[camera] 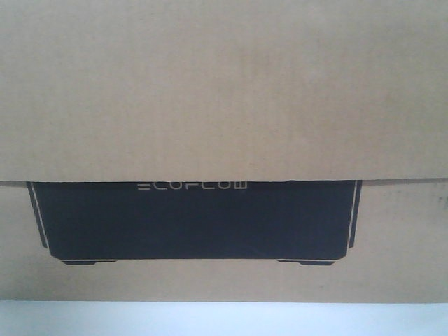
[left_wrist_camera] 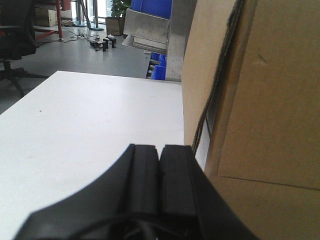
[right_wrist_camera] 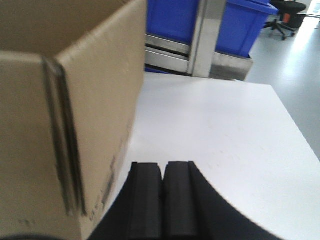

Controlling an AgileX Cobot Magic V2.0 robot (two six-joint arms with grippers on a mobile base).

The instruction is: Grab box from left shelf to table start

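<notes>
You have the box [camera: 224,91] sitting between both arms, on the table [left_wrist_camera: 90,115]. The left gripper [left_wrist_camera: 160,165] (fingers pressed together, holding nothing) lies just left of it; the right gripper [right_wrist_camera: 163,180], likewise closed empty, just right.

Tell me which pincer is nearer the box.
Neither clearly: the left pincer sits shut beside the box's one side, the right pincer shut beside the other.
</notes>
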